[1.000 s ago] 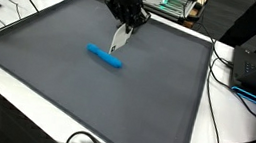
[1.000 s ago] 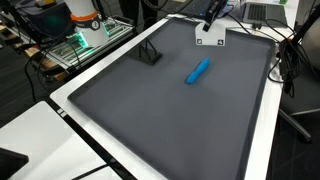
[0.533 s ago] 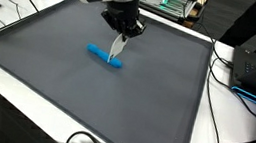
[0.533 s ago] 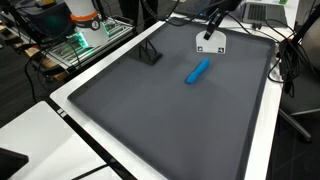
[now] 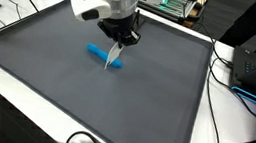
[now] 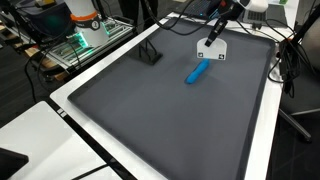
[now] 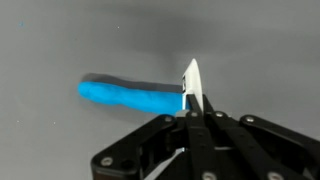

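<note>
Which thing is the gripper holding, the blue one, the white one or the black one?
The white card: it is pinched upright in the shut gripper. The blue stick just lies flat, and the black stand sits far off.

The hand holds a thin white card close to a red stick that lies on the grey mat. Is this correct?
No. The wrist view shows a blue stick, not red. The hand does hold a thin white card close to it, on the grey mat.

Even, bright light, probably overhead — faint shadows, wrist view's blue stick [image 7: 130,96] reasonably sharp
</note>
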You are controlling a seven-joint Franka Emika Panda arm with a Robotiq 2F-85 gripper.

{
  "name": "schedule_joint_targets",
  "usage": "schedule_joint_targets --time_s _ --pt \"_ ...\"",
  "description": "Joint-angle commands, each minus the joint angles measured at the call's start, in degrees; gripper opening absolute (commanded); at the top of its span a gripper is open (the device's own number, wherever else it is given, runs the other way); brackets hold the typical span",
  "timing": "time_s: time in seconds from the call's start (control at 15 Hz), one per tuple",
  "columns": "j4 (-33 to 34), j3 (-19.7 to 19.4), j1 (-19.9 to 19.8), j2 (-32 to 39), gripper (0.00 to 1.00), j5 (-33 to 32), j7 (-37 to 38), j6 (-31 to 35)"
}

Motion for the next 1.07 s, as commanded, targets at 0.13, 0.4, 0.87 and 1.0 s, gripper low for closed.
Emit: schedule_joint_targets --time_s 0.13,0.4,0.87,1.0 --pt "4.4 -0.8 0.9 3.1 0.01 -1.2 -1.3 -3.2" --pt "5.5 -0.8 0.9 3.8 0.01 -1.0 -1.8 -3.6" --pt "6.5 -0.8 0.8 5.1 0.01 -0.8 -2.0 -4.2" --pt "6.6 -0.8 0.8 5.5 0.01 -0.8 -2.0 -4.4"
